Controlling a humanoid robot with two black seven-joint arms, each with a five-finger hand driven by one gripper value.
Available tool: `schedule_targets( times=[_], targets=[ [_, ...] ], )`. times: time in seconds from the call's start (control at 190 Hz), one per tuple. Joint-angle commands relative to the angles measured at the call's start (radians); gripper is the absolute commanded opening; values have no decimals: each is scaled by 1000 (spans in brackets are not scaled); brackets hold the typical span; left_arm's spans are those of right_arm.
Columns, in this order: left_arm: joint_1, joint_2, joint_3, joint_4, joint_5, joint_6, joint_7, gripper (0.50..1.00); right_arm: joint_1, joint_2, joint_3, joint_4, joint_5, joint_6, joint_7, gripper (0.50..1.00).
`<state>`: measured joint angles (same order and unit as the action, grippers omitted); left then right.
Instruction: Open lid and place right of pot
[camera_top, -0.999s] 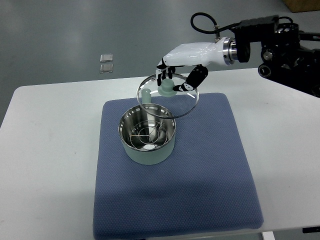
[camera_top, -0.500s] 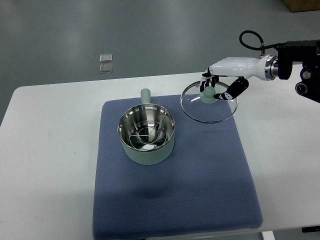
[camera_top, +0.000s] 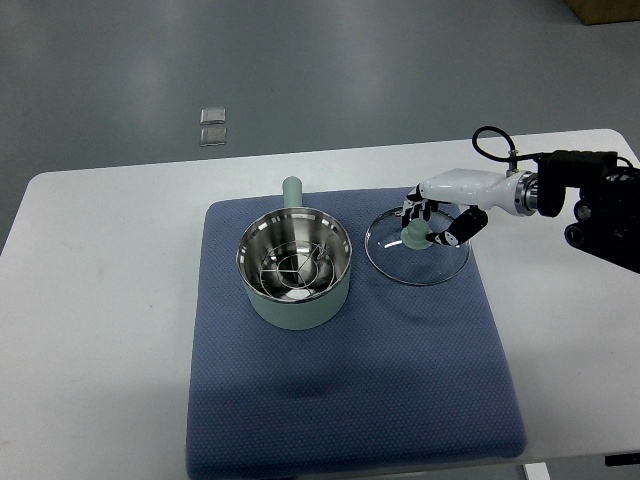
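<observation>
Pinching the lid's knob (camera_top: 416, 236), the right hand's (camera_top: 437, 222) fingers (camera_top: 459, 226) are curled; the lid (camera_top: 417, 250) is held over the mat (camera_top: 400, 380), right of the pot (camera_top: 294, 266), toward the bench's (camera_top: 100, 300) right edge.

Even, diffuse overhead light, soft shadows (faint glare inside the pot (camera_top: 295, 268)), sharp focus.

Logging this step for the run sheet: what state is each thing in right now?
pot: open, upright on the blue mat, wire rack inside
lid: off, right of the pot, low over or on the mat
right hand: shut on the lid's knob
left hand: not in view
</observation>
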<state>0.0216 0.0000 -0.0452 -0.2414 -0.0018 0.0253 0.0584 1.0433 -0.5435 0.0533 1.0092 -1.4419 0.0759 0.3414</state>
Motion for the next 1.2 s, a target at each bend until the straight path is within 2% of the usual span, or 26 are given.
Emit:
schedule_targets(
  times=[0.0, 0.168, 0.258, 0.31, 0.316, 0.389, 0.426, 0.705, 0.71, 0.762, 0.826, 0.831, 0.873, 0.936, 0.941, 1.015, 1.067, 1.073, 1.089, 1.194],
  targets=[
    [0, 0, 1, -1, 0, -1, 0, 1000, -14, 13, -1, -15, 0, -11, 1, 596],
    [0, 0, 1, -1, 0, 1, 0, 1000, -42, 22, -1, -37, 1, -27, 1, 617],
    [0, 0, 1, 1, 0, -1, 0, 1000, -42, 23, -1, -37, 3, -24, 1, 733],
    [0, 0, 1, 1, 0, -1, 0, 1000, -42, 23, -1, -37, 3, -24, 1, 733],
    [1, 0, 1, 1, 0, -1, 0, 1000, -42, 23, 0, -37, 3, -19, 1, 806],
    [0, 0, 1, -1, 0, -1, 0, 1000, -40, 23, 0, -35, 11, -16, 2, 897],
    [0, 0, 1, -1, 0, -1, 0, 1000, -39, 22, 2, -35, 14, -16, 2, 926],
    [0, 0, 1, 1, 0, 1, 0, 1000, 37, -41, 108, -15, 55, 33, 8, 928],
    [0, 0, 1, 1, 0, 1, 0, 1000, 37, -52, 175, -15, 116, 71, 8, 928],
    [0, 0, 1, 1, 0, 1, 0, 1000, 35, -52, 244, -18, 205, 123, 8, 928],
    [0, 0, 1, 1, 0, 1, 0, 1000, 34, -52, 257, -18, 224, 130, 8, 928],
    [0, 0, 1, 1, 0, -1, 0, 1000, 20, -47, 314, -23, 335, 162, 5, 928],
    [0, 0, 1, -1, 0, 1, 0, 1000, -6, -38, 350, -23, 443, 170, 2, 928],
    [0, 0, 1, -3, 0, -1, 0, 1000, -14, -36, 358, -23, 469, 170, 2, 928],
    [1, 0, 1, -3, 0, 1, 0, 1000, -46, -23, 384, -23, 597, 168, 2, 928],
    [0, 0, 1, -3, 0, -1, 0, 1000, -71, 13, 411, -29, 773, 165, 2, 928],
    [0, 0, 1, -3, 0, -1, 0, 1000, -71, 13, 411, -29, 773, 165, 2, 928],
    [1, 0, 1, -3, 0, -1, 0, 1000, -98, 43, 436, -37, 896, 162, 2, 928],
    [0, 0, 1, -3, 0, -1, 0, 1000, -112, 56, 447, -46, 952, 160, 4, 928],
    [0, 0, 1, -3, 0, -1, 0, 1000, -171, 116, 508, -90, 1164, 150, 4, 928]
  ],
)
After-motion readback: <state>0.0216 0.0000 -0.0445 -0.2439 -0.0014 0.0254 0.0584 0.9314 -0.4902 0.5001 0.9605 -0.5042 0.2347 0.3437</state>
